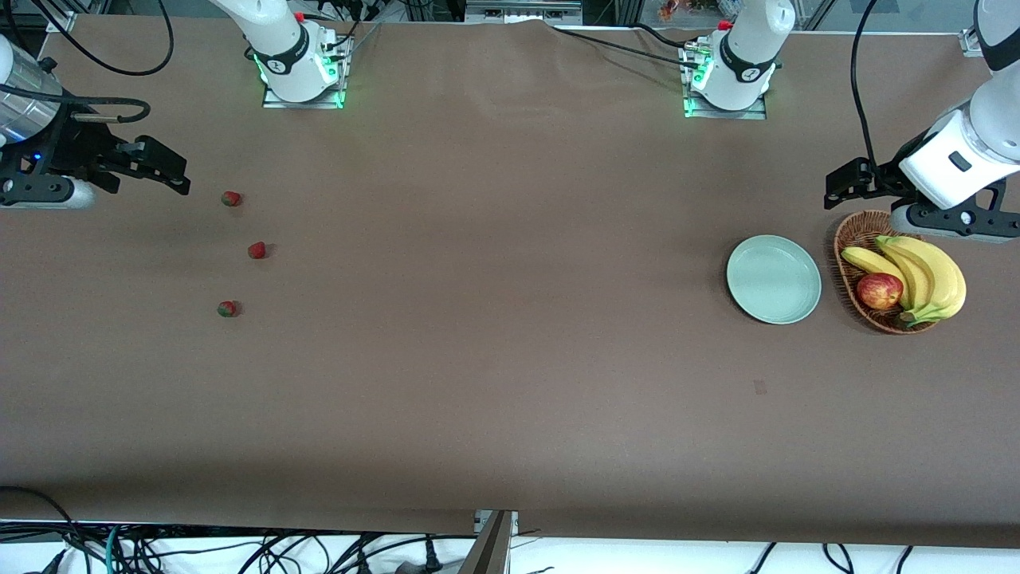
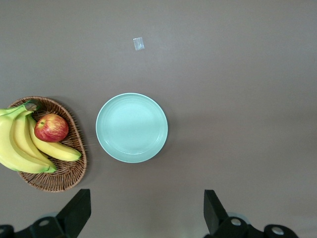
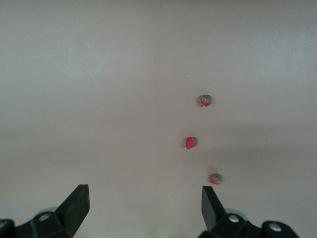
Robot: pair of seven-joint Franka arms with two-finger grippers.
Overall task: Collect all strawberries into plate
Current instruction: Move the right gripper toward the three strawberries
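Three strawberries are seen on the bench point(image 1: 510, 399) toward the right arm's end, strung in a loose line and well apart from one another: the first strawberry point(image 1: 231, 198) farthest from the front camera, the middle strawberry point(image 1: 256, 250) nearer, and the last strawberry point(image 1: 227, 308) nearest. In the front view, the middle berry lies at about 5 o'clock from the first, and the last at about 7 o'clock from the middle one. None has been collected yet.

The plate point(image 1: 773, 279) is found toward the left arm's end, bare, just beside the wicker basket point(image 1: 857, 231), in which bananas point(image 1: 924, 275) and an apple point(image 1: 880, 290) are held.

The right tool point(image 1: 163, 167) is held above the bench near the first strawberry, at about 10 o'clock from it in the front view, with its fingers spread wide apart and nothing between them. The left tool point(image 1: 849, 185) waits over the bench at the basket's edge, likewise spread apart and empty.

The berries are judged to be light, small and probably soft, so a gentle squeeze would be called for; a hard one could bruise or eject them. Each would best be taken across its widest red body, not by the leafy top, which may slip. Because they are low and rounded, they may roll if nudged by one finger first.
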